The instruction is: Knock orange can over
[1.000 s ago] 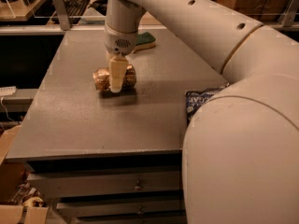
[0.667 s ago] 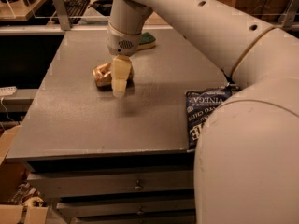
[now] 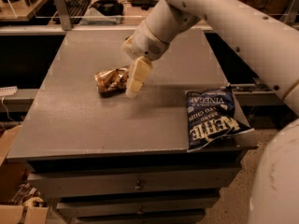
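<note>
The orange can (image 3: pixel 111 80), gold with a brown and cream pattern, lies on its side on the grey table (image 3: pixel 93 125), left of centre. My gripper (image 3: pixel 132 91) hangs from the white arm just right of the can, its cream fingers (image 3: pixel 136 76) open and pointing down at the table. The fingertips are beside the can's right end, close to it or just touching. Nothing is held.
A dark blue chip bag (image 3: pixel 212 116) lies at the table's front right, overhanging the edge. Drawers (image 3: pixel 135 185) sit below the table. A keyboard (image 3: pixel 77 3) and headphones (image 3: pixel 107 6) are on the desk behind. Cardboard boxes (image 3: pixel 14 204) stand on the floor at the left.
The gripper has shifted right, off the can, and the can now lies in plain view to its left. The chip bag has come fully into view.
</note>
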`<state>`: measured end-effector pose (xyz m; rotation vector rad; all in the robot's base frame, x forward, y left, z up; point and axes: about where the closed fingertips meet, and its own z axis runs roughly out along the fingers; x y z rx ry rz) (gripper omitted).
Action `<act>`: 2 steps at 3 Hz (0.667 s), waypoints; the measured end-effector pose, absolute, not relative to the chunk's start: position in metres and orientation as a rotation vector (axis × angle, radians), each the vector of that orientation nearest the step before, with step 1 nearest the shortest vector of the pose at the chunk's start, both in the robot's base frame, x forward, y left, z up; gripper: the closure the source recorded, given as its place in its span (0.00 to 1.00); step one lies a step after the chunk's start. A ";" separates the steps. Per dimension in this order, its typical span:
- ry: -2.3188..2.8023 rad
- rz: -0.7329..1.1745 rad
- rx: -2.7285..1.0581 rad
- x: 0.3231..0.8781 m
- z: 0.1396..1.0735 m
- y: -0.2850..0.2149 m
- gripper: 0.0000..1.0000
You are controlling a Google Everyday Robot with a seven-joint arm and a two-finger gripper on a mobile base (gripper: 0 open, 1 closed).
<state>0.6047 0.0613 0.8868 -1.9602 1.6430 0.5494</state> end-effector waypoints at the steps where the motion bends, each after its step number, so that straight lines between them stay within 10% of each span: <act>1: 1.544 0.609 -1.772 0.613 0.915 0.013 0.00; 2: 1.450 0.590 -1.649 0.623 0.951 -0.035 0.00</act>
